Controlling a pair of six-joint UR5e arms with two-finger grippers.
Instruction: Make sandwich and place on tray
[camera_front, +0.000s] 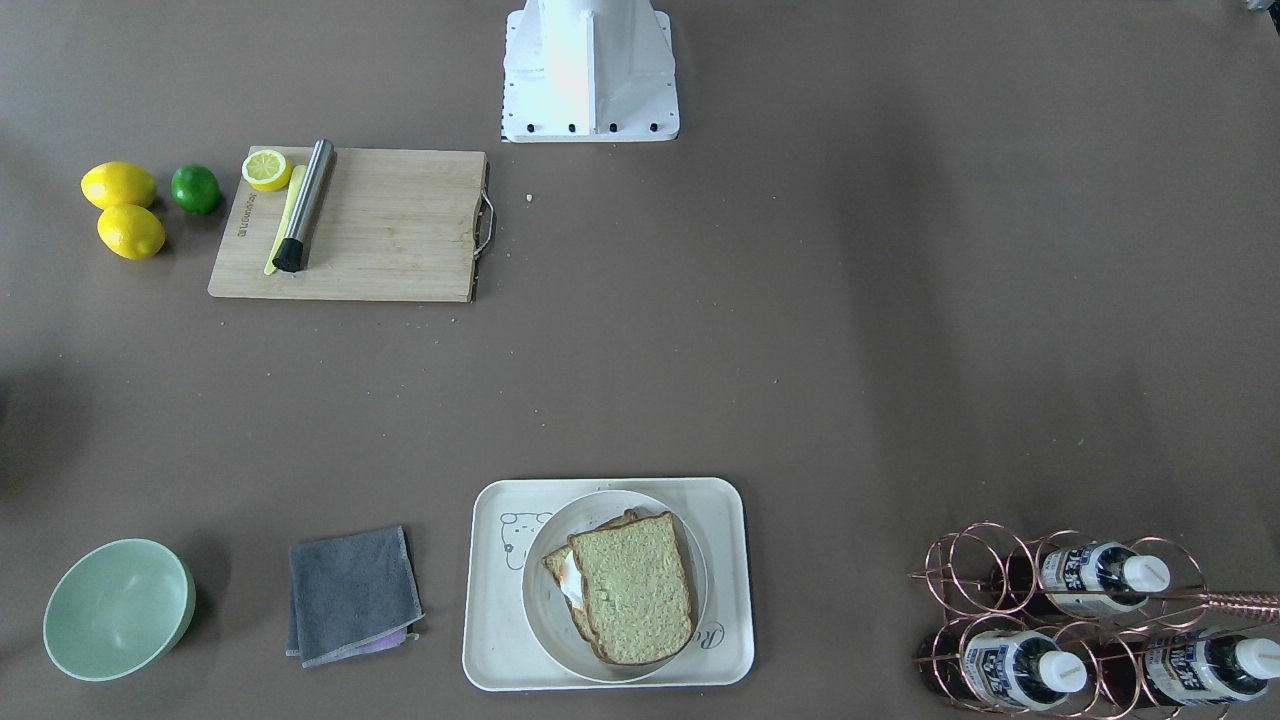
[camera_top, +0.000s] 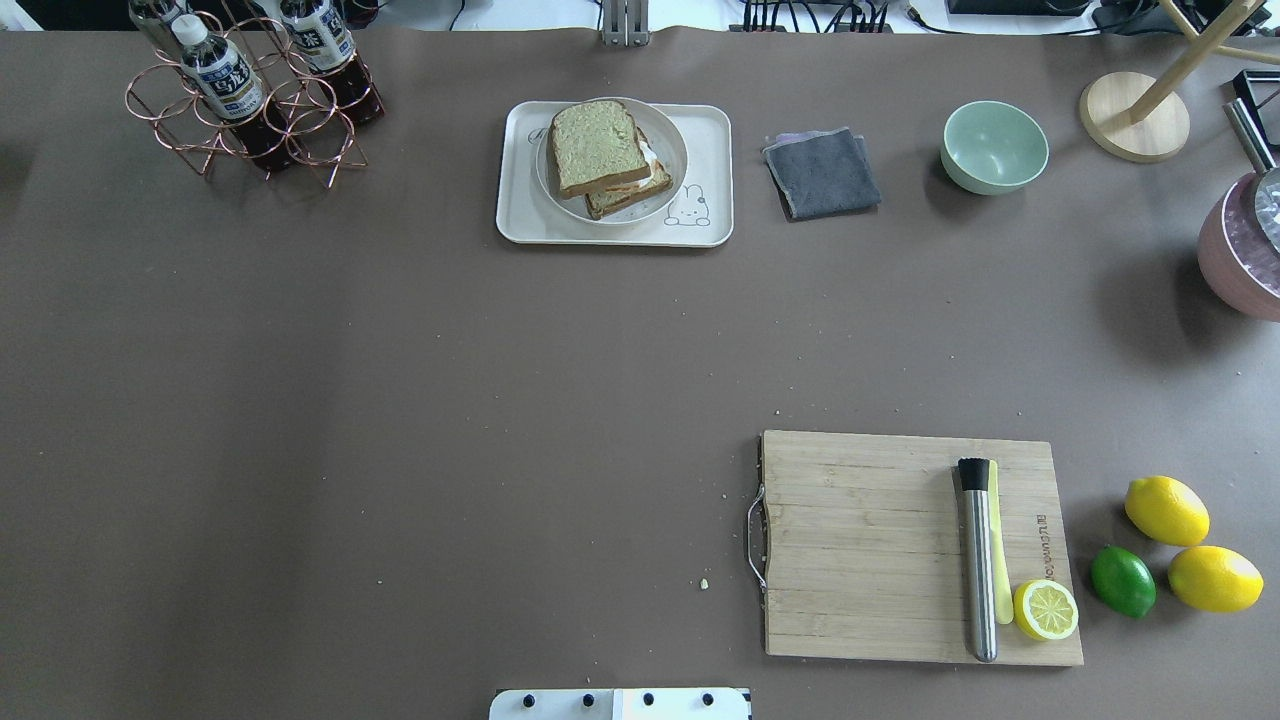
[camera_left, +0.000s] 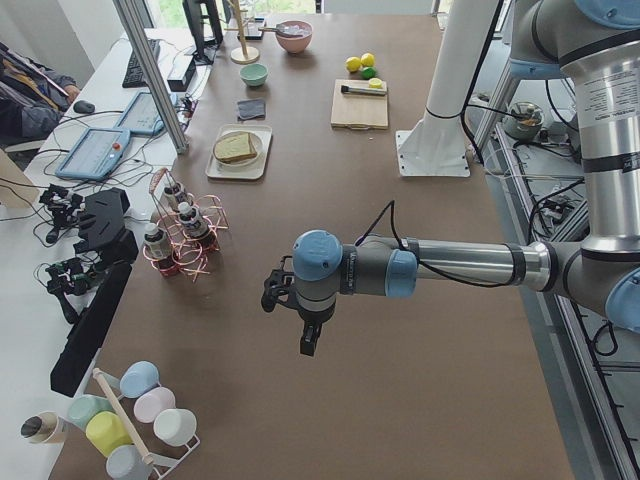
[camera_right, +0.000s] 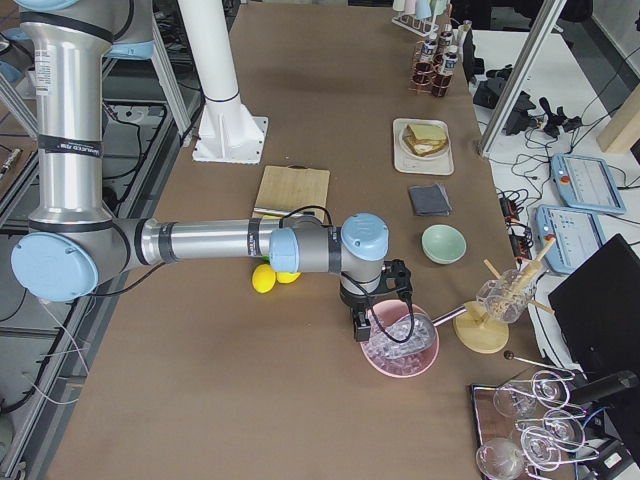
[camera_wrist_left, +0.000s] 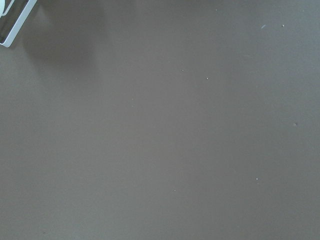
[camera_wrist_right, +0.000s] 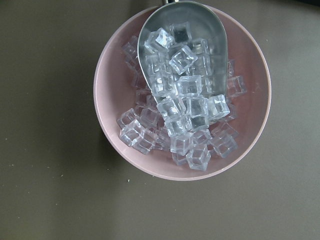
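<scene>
The sandwich lies on a round white plate that stands on the cream-white tray. It is two slices of seeded bread stacked askew, with white egg showing at one edge. It also shows in the overhead view. My left gripper hangs over bare table, far from the tray; I cannot tell if it is open. My right gripper hangs above a pink bowl of ice; I cannot tell if it is open. Neither wrist view shows fingers.
A wooden cutting board holds a steel muddler, a yellow knife and a lemon half. Two lemons and a lime lie beside it. A grey cloth, green bowl and bottle rack flank the tray.
</scene>
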